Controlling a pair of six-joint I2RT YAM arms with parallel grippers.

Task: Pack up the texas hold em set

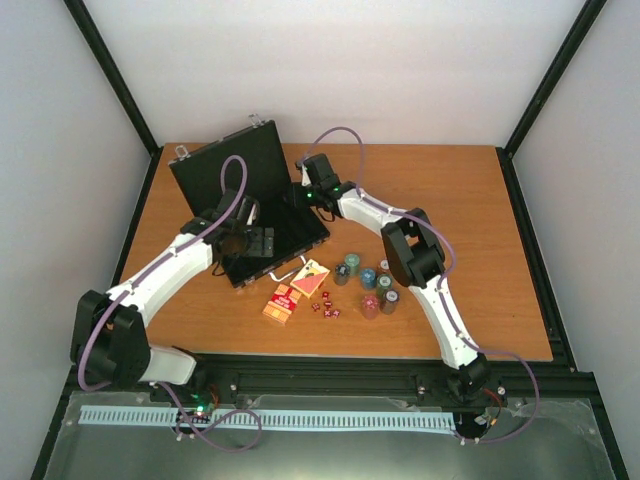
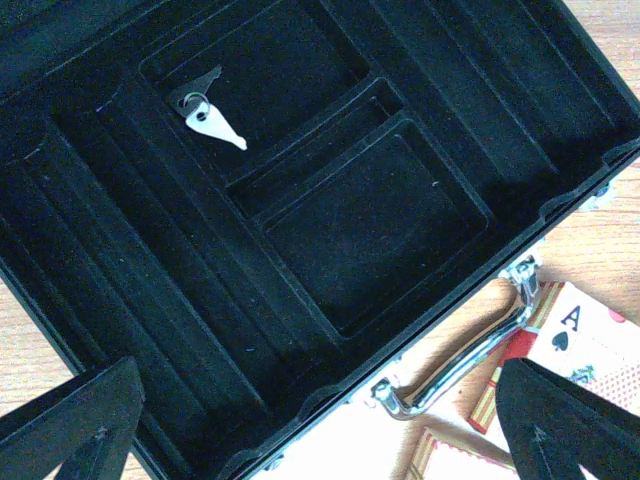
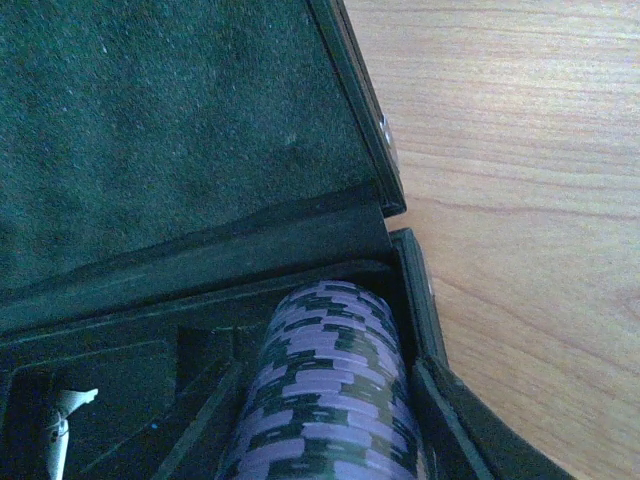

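Right gripper (image 1: 318,192): at the back right corner of the briefcase (image 1: 205,180); fingers masked by the wrist body from above; partly open, releasing or grasping, cannot tell.
Purple chip stack (image 3: 330,400): directly under the right gripper, lying on its side in the outermost channel against the case's right wall; near end cut off by the frame edge; any contact with the fingers not visible.
Left gripper (image 2: 320,440): released, jaws spread wide with nothing between them; fingertips (image 2: 85,425) seen only as dark wedges at the lower corners, cropped.
Briefcase: open, lid raised at the far side; black flocked tray right beneath the left gripper, its compartments bare apart from the key and the purple stack.
Key (image 2: 205,105): with a white tag, in the large recess beyond the left gripper's fingertips; its tag barely showing at the lower left of the right wrist view.
Silver handle (image 2: 470,350): on the case's front edge, between the left fingertips, nearer the one at the lower right of that view.
Ace-of-spades face (image 2: 590,340): just past the handle, partly behind that fingertip; card or box, cannot tell.
Card boxes (image 1: 281,305): orange, on the table (image 1: 480,220), nearer the bases than the left gripper.
Dice (image 1: 325,308): tiny, dark red, just beside the boxes; pips unreadable.
Loose chip stacks (image 1: 369,305): upright, nearer the bases than the right gripper, beside its arm's elbow; colours hard to separate.
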